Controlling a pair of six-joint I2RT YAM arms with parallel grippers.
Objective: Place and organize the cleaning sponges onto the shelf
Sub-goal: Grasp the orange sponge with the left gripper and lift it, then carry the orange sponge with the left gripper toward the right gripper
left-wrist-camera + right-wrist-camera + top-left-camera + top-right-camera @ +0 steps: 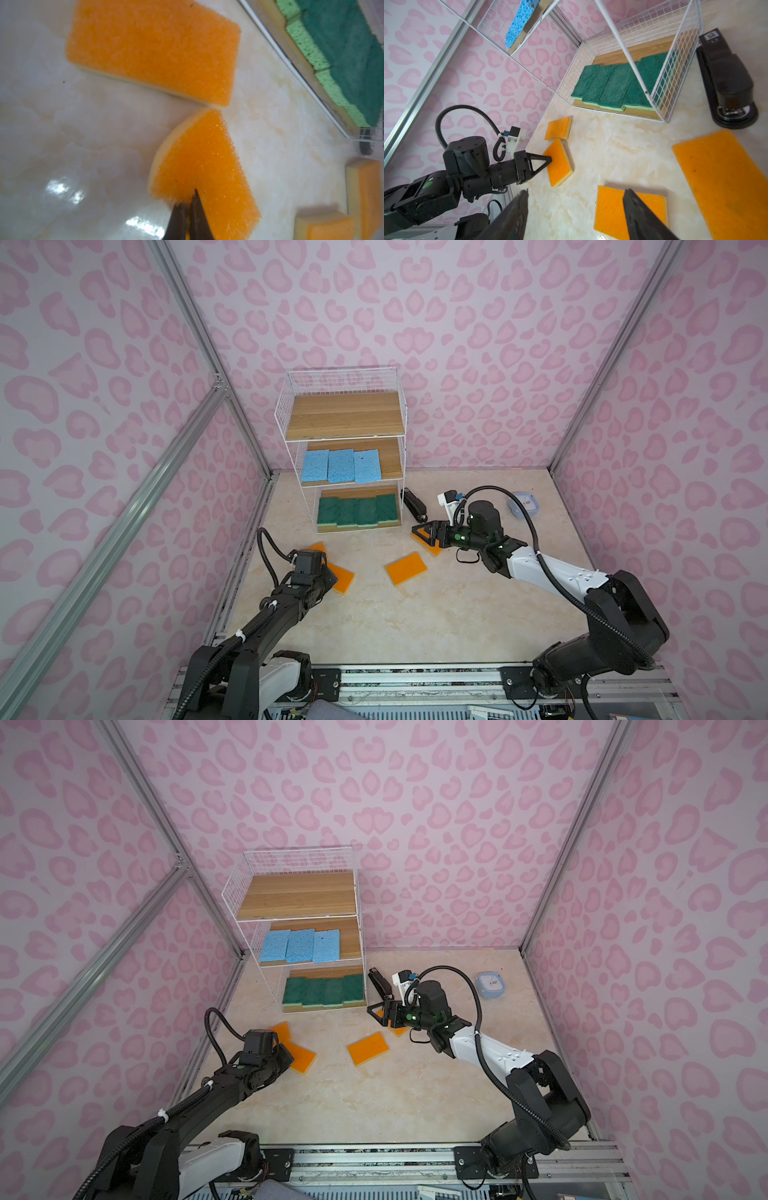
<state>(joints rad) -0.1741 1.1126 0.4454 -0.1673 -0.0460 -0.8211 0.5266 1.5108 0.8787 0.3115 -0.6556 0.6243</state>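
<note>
My left gripper (188, 207) is shut on the edge of an orange sponge (199, 166), also seen in a top view (344, 580), low at the table's left. A second orange sponge (316, 548) lies just behind it. A third orange sponge (406, 568) lies mid-table. My right gripper (420, 531) stands open over a fourth orange sponge (434, 549) near the shelf's right foot, holding nothing. The shelf (345, 416) has a bare top board, three blue sponges (340, 465) on its middle tier and several green sponges (357, 511) on the bottom tier.
A black stapler (414, 506) lies right beside the shelf's right side, close to my right gripper. A small pale-blue case (523, 505) sits at the back right. Pink patterned walls enclose the table on three sides, and a metal rail (415, 672) runs along the front.
</note>
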